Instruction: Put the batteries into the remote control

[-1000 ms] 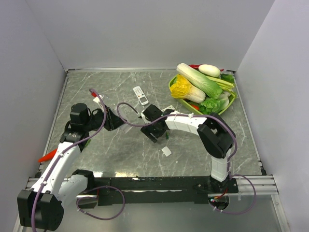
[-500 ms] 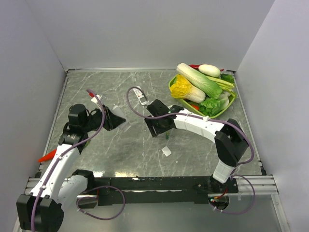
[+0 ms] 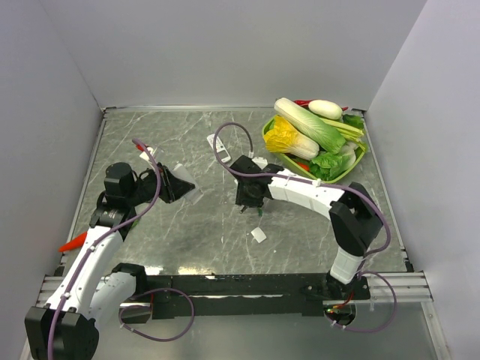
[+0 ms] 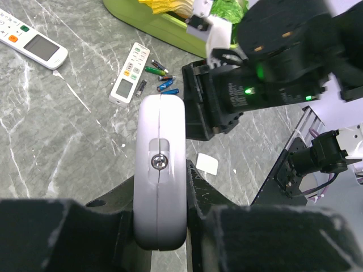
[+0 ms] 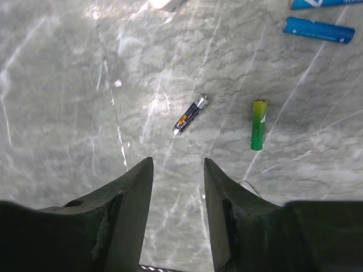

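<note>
Seemingly the fetching step: the parted, empty right tool (image 5: 177, 164) must lower onto the dark battery (image 5: 190, 114) just ahead, while the left tool (image 4: 160, 187) clenches a white remote (image 4: 160, 130).

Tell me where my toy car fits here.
Bare table lies at the front middle, between the left gripper and the white square. The back left corner behind that gripper is free. It is crowded near the vegetable tray, where a small remote and batteries lie by the right gripper.
</note>
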`<control>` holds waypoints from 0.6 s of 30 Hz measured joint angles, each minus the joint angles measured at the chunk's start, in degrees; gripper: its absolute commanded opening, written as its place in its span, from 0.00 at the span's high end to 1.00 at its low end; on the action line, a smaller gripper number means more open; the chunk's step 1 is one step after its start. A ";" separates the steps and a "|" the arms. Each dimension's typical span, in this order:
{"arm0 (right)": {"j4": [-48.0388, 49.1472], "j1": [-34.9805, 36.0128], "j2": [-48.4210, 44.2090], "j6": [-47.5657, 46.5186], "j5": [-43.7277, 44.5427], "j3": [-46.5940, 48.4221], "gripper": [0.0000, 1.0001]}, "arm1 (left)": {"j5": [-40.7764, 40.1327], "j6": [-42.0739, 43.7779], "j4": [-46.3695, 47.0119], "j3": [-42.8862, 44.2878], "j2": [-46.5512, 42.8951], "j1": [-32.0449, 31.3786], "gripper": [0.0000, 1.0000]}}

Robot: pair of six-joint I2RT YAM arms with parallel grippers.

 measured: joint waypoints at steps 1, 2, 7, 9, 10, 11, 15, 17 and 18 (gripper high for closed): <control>0.02 -0.02 0.46 1.22 0.20 0.00 0.57 | 0.02 -0.02 0.00 0.00 -0.04 0.00 0.99; 0.07 -0.13 1.22 2.58 0.35 0.00 0.59 | 0.02 -0.04 0.00 0.00 -0.09 0.00 0.99; 0.11 -0.85 5.64 7.19 0.52 0.00 0.66 | 0.04 -0.24 0.00 0.00 -0.11 0.00 0.99; 0.28 -1.16 6.84 8.50 0.48 -0.11 0.67 | 0.04 -0.24 0.00 0.00 -0.11 0.00 0.99; 0.59 -1.33 7.10 9.20 0.35 -0.35 0.67 | 0.07 -0.24 0.00 0.00 -0.11 0.00 0.99; 0.83 -1.49 7.13 9.62 0.26 -0.63 0.67 | 0.07 -0.24 0.00 0.00 -0.11 0.00 0.99; 1.79 -2.40 7.13 11.23 0.15 -1.18 0.68 | 0.15 -0.26 0.00 0.00 -0.11 0.00 0.99; 2.73 -2.73 7.13 11.80 -0.17 -1.22 0.68 | 0.22 -0.26 0.02 0.00 -0.11 0.00 0.99; 3.17 -2.84 7.13 12.07 -0.35 -1.31 0.68 | 0.20 -0.26 0.00 0.00 -0.11 0.00 0.99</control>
